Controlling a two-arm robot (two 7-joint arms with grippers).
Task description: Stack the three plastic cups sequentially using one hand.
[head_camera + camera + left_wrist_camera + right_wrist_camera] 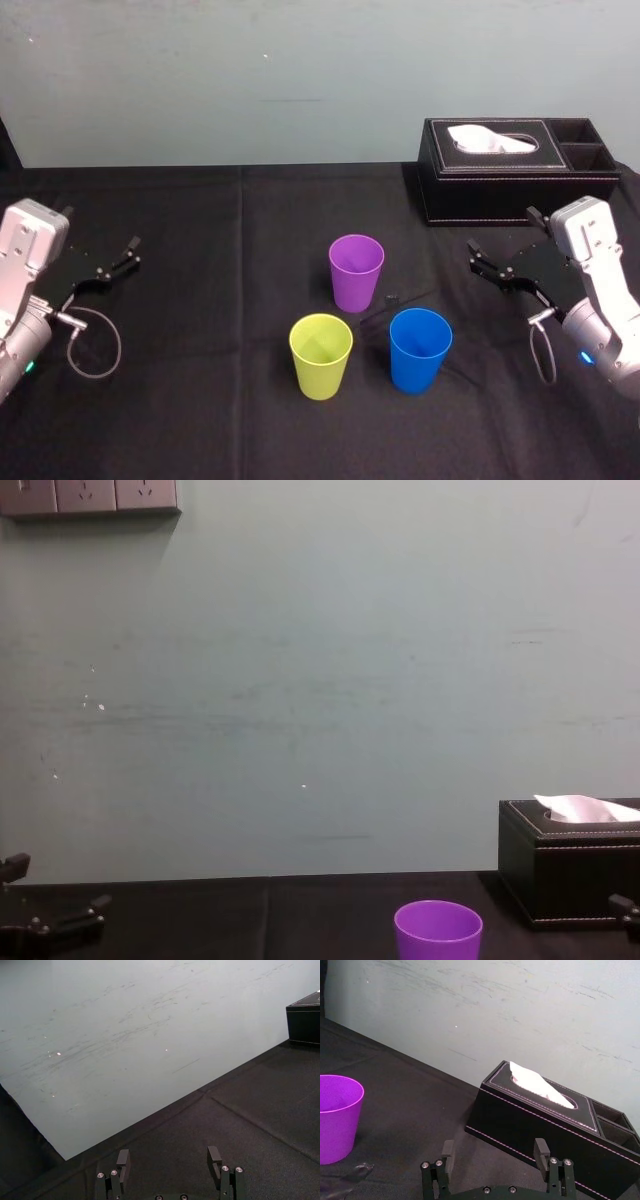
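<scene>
Head view: the left claw [118,258], spread, hovers well left of the cups. The yellow-green cup [321,355], purple cup [356,272] and blue cup [420,349] stand apart on the counter [200,215]. The right claw [488,266], spread, is near their right.

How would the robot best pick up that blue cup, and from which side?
Probably by its upper wall, just under the rim. The blue cup stands upright, mouth open, nearest the open right gripper, so coming from its right side avoids the yellow-green cup and purple cup.
</scene>
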